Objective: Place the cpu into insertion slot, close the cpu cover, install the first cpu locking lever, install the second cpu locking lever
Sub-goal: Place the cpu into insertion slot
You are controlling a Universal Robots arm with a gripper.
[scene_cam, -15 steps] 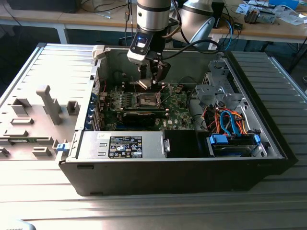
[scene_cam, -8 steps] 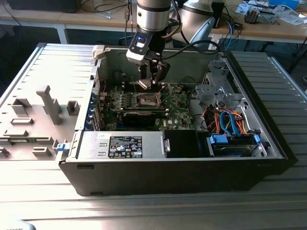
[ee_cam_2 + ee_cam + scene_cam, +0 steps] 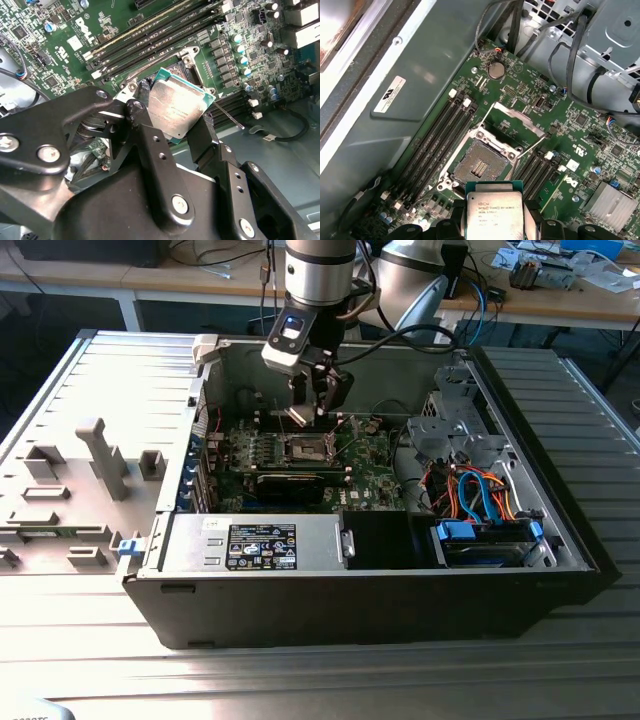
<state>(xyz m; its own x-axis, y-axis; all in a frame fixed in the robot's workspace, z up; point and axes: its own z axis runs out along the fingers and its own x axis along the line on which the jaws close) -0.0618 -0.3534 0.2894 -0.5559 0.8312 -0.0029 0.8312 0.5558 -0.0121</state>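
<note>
Cpu point(image 3: 494, 212) not yet seated: in the exterior view the open computer case point(image 3: 350, 612) fills mid-frame, its motherboard point(image 3: 375, 455) at centre; above it the pincer point(image 3: 316, 410) holds the cpu by its edges over the insertion slot point(image 3: 480, 167), whose cpu cover point(image 3: 522, 119) stands flipped open to admit it

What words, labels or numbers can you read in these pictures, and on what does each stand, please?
None reads surely enough to quote.
cpu, held in the gripper: lines of print on its top, too small.
label on the silver box: blurred.
white sticker on the case wall: blurred.
motherboard: white markings, too small.
</note>
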